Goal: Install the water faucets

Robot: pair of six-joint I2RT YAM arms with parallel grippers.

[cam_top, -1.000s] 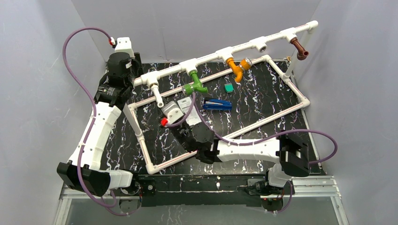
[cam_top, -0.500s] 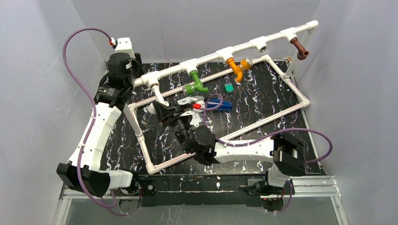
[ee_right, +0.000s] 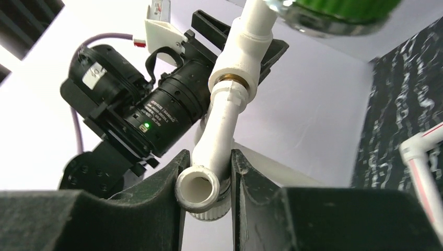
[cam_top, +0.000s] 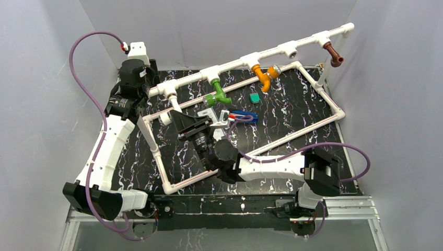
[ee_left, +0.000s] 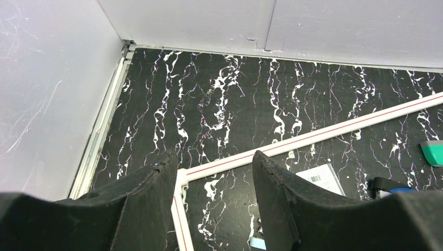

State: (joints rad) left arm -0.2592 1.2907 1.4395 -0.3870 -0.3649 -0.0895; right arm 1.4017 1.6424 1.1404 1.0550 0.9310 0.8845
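Note:
The white water faucet [ee_right: 219, 130] hangs from the leftmost tee [ee_right: 243, 52] of the raised white pipe. My right gripper [ee_right: 208, 154] is shut on its spout from below. In the top view the right gripper [cam_top: 175, 116] sits under that tee [cam_top: 170, 93], and the faucet's knob [cam_top: 166, 118] shows to the left. Green [cam_top: 218, 94], orange [cam_top: 264, 76] and brown [cam_top: 333, 55] faucets hang from other tees. One tee [cam_top: 289, 50] has nothing in it. My left gripper [ee_left: 215, 157] is open with nothing between its fingers. It hovers over the frame's far-left corner [ee_left: 180, 175].
The white pipe frame [cam_top: 313, 128] lies on the black marbled table. A blue stapler [cam_top: 245, 117] and a small green piece [cam_top: 254, 98] lie inside the frame. The left arm's wrist [ee_right: 130, 115] hangs just left of the leftmost tee. Grey walls close in on three sides.
My right wrist has rolled round while shut on the white faucet. The faucet has turned with it in the tee, and its knob has swung left. The left arm has not moved.

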